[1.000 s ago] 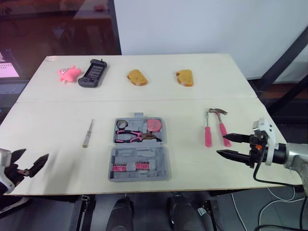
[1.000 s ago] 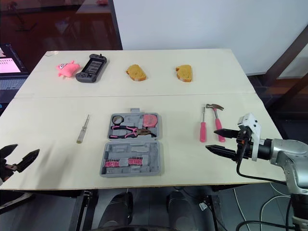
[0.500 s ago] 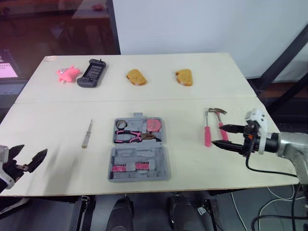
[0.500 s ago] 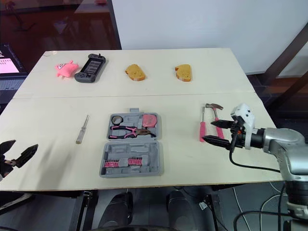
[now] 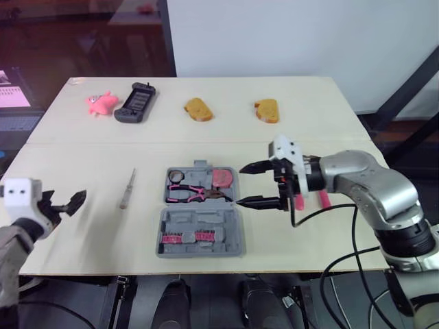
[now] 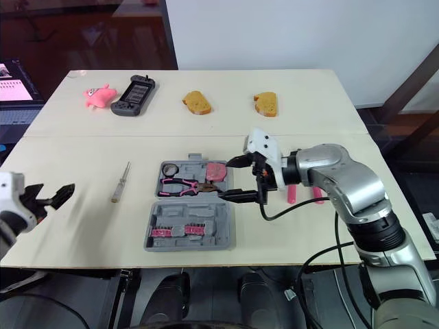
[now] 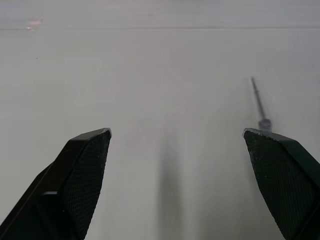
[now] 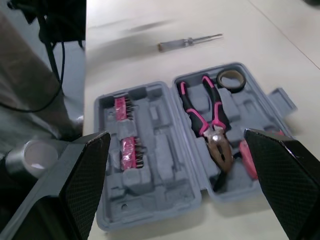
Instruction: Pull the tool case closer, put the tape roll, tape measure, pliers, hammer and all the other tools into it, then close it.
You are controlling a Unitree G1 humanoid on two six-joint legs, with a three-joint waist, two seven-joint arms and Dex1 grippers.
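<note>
Right tool (image 5: 240, 185), wide open, hangs right at the tool case (image 5: 233, 245) edge, so it might knock the pliers (image 5: 192, 194) loose.

Grey moulded plastic tool case (image 5: 226, 245): plain grey
Steel-nosed pliers (image 5: 193, 195): pink handles, black stripes
Small black tape roll (image 8: 221, 79): black
Pale wooden table (image 5: 89, 226): cream

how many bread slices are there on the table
2. The left bread slice lies well beyond the tool case, toward the far edge; the right bread slice sits level with it, further right. None looks hidden.
</note>
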